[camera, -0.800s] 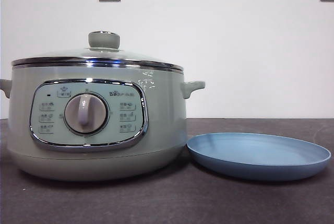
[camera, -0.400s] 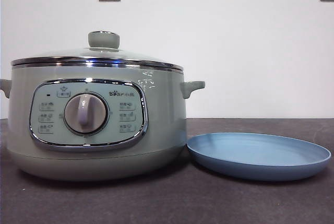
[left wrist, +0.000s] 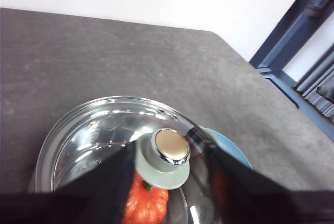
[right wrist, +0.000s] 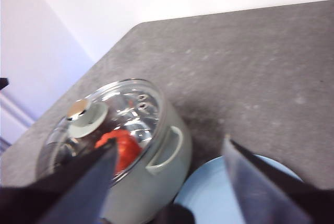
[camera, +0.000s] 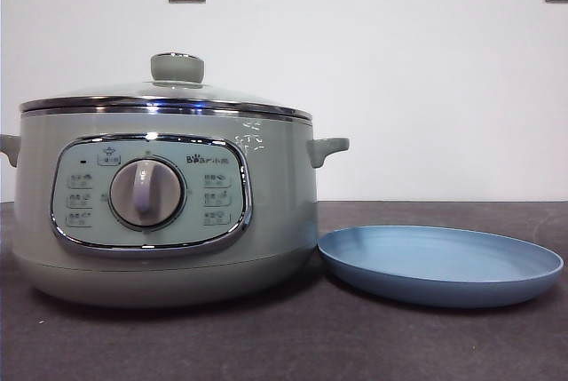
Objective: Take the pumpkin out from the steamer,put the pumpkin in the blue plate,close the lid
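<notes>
On the dark table (camera: pixel 266 345): steamer (camera: pixel 160 212) at left, closed, lid (camera: pixel 169 97) seated on its chrome rim, knob upright on top. Just beside it at right: blue plate (camera: pixel 441 265), lying flat, close to the pot's base; touching or not, cannot tell. Inside the pot, under the glass: pumpkin (left wrist: pixel 146 203), orange-red, seen through the lid in both wrist views. High above the lid: left gripper (left wrist: pixel 167 182), jaws spread wide, one on each side of the knob (left wrist: pixel 168 151) in its own view, clear of it, holding nothing. High above pot and plate: right gripper (right wrist: pixel 167 182), jaws also spread wide, holding nothing. Across the front view: only black tips at both top corners, well apart from everything below.
</notes>
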Robot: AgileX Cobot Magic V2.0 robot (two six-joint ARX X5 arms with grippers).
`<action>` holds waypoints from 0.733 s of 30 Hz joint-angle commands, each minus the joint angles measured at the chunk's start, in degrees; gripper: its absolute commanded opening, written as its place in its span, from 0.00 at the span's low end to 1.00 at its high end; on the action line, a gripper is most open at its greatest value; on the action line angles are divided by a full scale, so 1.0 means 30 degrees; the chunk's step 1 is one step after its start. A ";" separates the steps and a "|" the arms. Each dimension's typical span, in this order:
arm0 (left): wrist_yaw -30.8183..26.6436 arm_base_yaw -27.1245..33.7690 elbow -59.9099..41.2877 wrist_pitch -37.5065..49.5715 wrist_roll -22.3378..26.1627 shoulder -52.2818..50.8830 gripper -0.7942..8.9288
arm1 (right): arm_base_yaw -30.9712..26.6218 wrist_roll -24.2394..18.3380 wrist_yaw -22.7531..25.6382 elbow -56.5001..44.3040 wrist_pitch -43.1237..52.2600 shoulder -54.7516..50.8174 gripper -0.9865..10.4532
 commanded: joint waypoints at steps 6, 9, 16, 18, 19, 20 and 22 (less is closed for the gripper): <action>-0.3155 -0.2004 0.0240 0.0401 0.0131 0.0117 0.57 | 0.0029 -0.0015 0.0503 0.0080 0.0058 -0.0015 0.50; -0.3745 -0.2790 0.0969 -0.0350 0.0641 0.0714 0.57 | 0.0029 -0.0015 0.0495 0.0080 0.0051 -0.0015 0.50; -0.5603 -0.4612 0.3679 -0.3322 0.2171 0.3184 0.57 | 0.0029 -0.0015 0.0495 0.0080 -0.0605 -0.0015 0.50; -0.6025 -0.5049 0.4269 -0.3687 0.2463 0.3876 0.57 | 0.0029 -0.0022 0.0495 0.0080 -0.0750 -0.0015 0.50; -0.6098 -0.5268 0.4539 -0.3781 0.2608 0.4233 0.57 | 0.0029 -0.0022 0.0495 0.0080 -0.0758 -0.0015 0.50; -0.6120 -0.5450 0.4750 -0.3825 0.2616 0.4510 0.57 | 0.0029 -0.0022 0.0495 0.0080 -0.0750 -0.0015 0.50; -0.6441 -0.5923 0.5122 -0.3767 0.2645 0.5238 0.57 | 0.0029 -0.0022 0.0495 0.0080 -0.0750 -0.0015 0.50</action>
